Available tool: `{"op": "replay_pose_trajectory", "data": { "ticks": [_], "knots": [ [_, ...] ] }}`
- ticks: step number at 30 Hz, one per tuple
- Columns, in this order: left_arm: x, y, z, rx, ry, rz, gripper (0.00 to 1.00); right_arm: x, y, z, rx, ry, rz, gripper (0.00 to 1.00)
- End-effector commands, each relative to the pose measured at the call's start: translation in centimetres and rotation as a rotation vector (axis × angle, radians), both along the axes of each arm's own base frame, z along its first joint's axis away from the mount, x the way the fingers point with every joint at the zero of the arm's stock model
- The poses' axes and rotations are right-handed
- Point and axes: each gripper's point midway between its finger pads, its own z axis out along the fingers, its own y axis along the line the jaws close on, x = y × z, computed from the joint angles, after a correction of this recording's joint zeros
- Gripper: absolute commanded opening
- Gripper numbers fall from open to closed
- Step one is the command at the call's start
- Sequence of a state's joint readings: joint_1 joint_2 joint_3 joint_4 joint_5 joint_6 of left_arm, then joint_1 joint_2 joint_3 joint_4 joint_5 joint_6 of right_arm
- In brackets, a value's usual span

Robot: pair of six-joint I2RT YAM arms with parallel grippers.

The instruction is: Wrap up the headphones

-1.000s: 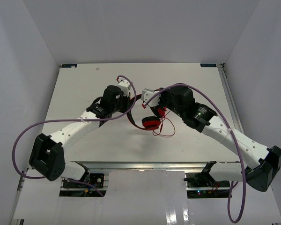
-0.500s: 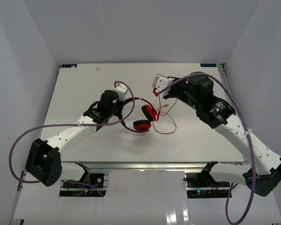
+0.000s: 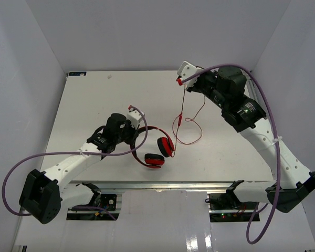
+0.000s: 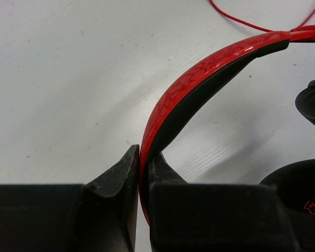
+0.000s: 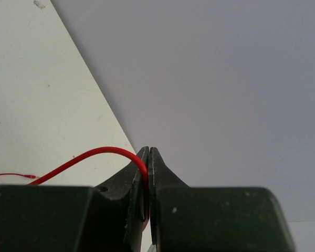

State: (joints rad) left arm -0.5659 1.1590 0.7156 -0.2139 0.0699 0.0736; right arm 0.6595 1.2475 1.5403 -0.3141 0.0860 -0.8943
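The red headphones lie near the table's front middle, two round cups side by side, the black-and-red headband arching left. My left gripper is shut on that headband, its jaws pinching the band's edge. The thin red cord runs up from the headphones to my right gripper, which is raised toward the back right and shut on the cord. In the right wrist view the cord curves away to the left over the table's edge.
Thick purple cables loop off both arms. White walls enclose the table on the left, back and right. A cord loop lies on the table right of the cups.
My right gripper has lifted and swung back and to the right, drawing the cord out taut. My left gripper has pulled the headphones toward the front left.
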Motion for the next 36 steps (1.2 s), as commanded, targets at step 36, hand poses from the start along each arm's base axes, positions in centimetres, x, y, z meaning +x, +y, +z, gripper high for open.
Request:
{"op": "replay_pose_trajectory", "data": {
  "ticks": [36],
  "knots": [
    [-6.5, -9.5, 8.8, -0.24, -0.092, -0.425, 0.0, 9.2, 1.1, -10.1, 0.029, 0.209, -0.079, 0.08]
  ]
}}
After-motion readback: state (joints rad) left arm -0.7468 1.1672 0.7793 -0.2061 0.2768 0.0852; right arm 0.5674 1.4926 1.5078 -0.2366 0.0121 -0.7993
